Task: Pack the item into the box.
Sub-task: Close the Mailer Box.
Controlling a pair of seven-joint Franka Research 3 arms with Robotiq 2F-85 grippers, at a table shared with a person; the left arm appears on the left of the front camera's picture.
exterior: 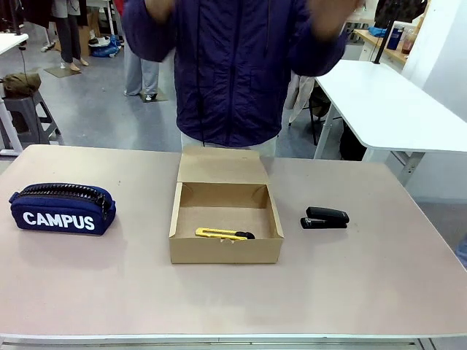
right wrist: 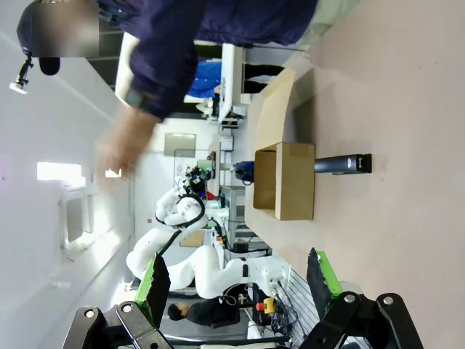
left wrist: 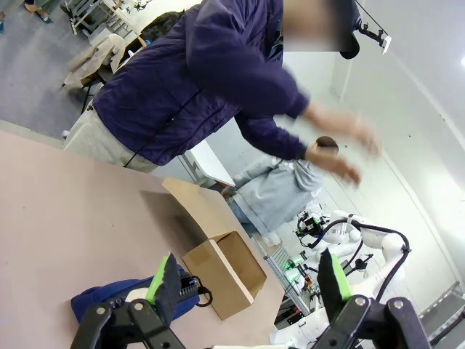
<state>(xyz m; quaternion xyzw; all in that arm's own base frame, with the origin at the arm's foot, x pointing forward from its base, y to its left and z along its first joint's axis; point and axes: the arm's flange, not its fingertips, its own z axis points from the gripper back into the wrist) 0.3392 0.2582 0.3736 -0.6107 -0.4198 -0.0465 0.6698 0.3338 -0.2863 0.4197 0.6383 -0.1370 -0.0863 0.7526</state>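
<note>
Mid-table, box sits open, lid folded back toward the person; yellow knife lies flat inside, near the front wall; pouch left, stapler right; left gripper fingers spread, empty; right gripper likewise.

A lab or workshop hall, most likely — bare grey floor, a long white worktable behind the pale pinkish counter, a grey metal stool, and a cluttered wooden bench at the far wall — its clutter too small to make out.
</note>
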